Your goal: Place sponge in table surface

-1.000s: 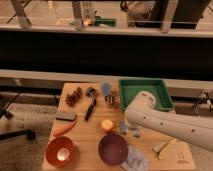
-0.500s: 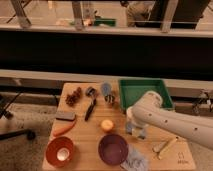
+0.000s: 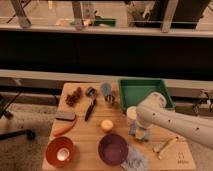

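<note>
- Sliding rightward since a moment ago, the gripper [image 3: 142, 134] now hangs just up and right of the purple bowl [image 3: 112, 149], low over the wooden table [image 3: 87, 132]
- Bluish sponge [image 3: 134, 133] sits right at its tip; clamped or let go, I cannot tell
- Orange fruit [image 3: 106, 125] lies just above the bowl, green tray [image 3: 135, 95] farther up and right

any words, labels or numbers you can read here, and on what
No text can be read.
A small dark mark on the light wooden table's front right corner: too blurred to read.
The gripper, low over the table in front of the green tray: no readable marking.
</note>
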Controlling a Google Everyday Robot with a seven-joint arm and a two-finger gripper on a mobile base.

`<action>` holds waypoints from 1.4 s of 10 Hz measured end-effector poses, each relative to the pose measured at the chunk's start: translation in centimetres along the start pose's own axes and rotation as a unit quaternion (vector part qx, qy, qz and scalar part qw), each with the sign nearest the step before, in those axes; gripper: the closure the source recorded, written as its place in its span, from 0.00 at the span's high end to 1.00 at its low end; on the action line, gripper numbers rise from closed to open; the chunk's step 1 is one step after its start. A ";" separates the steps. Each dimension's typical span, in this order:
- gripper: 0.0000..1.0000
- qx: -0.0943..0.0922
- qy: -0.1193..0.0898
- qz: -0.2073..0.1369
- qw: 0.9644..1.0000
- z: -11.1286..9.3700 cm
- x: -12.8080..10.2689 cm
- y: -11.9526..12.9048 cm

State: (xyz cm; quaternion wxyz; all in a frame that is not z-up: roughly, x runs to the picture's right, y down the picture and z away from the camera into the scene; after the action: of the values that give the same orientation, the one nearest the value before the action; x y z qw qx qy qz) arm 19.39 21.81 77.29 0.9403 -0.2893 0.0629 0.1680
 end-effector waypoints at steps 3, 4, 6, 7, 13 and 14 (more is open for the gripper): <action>0.20 -0.001 0.014 0.017 1.000 0.8 1.1 -0.3; 0.20 -0.001 0.020 0.024 1.000 1.1 1.8 -0.4; 0.20 0.000 0.033 0.035 0.999 1.7 2.8 -0.5; 0.20 0.000 0.035 0.037 0.999 1.8 3.0 -0.5; 0.21 -0.003 0.060 0.040 0.997 3.2 4.6 0.7; 0.26 -0.005 0.062 0.034 0.997 3.3 4.3 0.8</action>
State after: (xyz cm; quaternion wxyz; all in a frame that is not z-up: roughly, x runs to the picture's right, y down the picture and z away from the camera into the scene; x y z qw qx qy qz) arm 23.22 25.55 78.66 0.9269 -0.3012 0.1302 0.1820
